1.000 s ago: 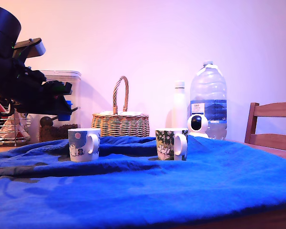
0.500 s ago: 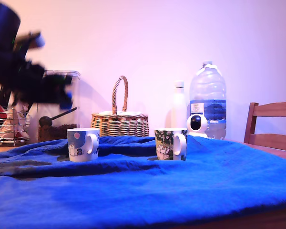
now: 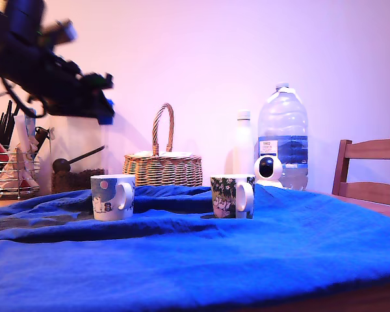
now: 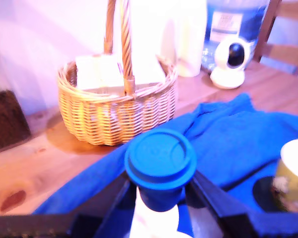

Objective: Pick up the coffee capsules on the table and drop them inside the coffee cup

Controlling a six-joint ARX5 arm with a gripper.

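Up and toward the basket the arm has swung since a second ago, out of its low hang at the exterior view's left. Its gripper (image 3: 103, 112) carries the dark blue capsule (image 4: 160, 159), fingers (image 4: 105, 199) pinching it from both sides, rim up. Below and slightly right stands the pale mug (image 3: 113, 196) on the blue cloth (image 3: 247, 253) covering the tabletop; further right, the floral mug (image 3: 233, 195). I'd judge the pick is done and the drop remains. No second capsule shows.
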